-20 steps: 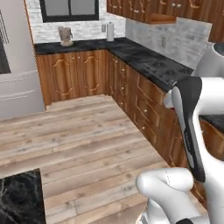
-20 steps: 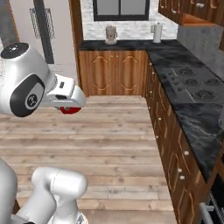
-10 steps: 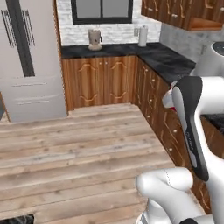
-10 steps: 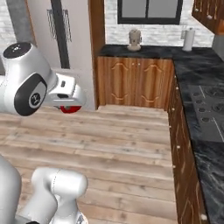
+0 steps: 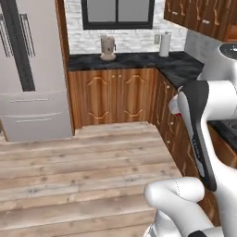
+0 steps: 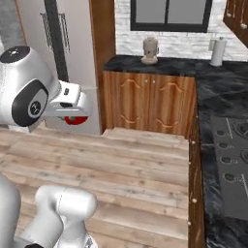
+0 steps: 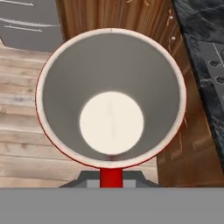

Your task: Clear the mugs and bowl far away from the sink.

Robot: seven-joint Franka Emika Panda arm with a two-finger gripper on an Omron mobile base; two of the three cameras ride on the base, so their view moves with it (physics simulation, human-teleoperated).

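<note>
A glossy red mug (image 7: pixel 111 98) with a pale inside faces the hand view mouth-on, over the wooden floor beside the cabinet fronts. My gripper (image 7: pixel 111 176) is shut on its red handle at the bottom of that view. From the right base view, the red mug (image 6: pixel 75 119) hangs under the white hand (image 6: pixel 68 100) at the left, in front of the fridge. A bit of red (image 5: pixel 172 105) peeks past the arm in the left base view. The bowl and the sink are out of view.
A steel fridge (image 5: pixel 28 69) stands at the left. The dark back counter (image 5: pixel 134 59) carries a tan coffee machine (image 5: pixel 108 47) and a paper towel roll (image 5: pixel 164 44). A cooktop (image 6: pixel 232 160) lies in the right counter. Open wood floor (image 5: pixel 83 166) lies ahead.
The whole picture has slid sideways as the base moves: the fridge has come further into view and the back counter has shifted right. The mug stays in the shut gripper.
</note>
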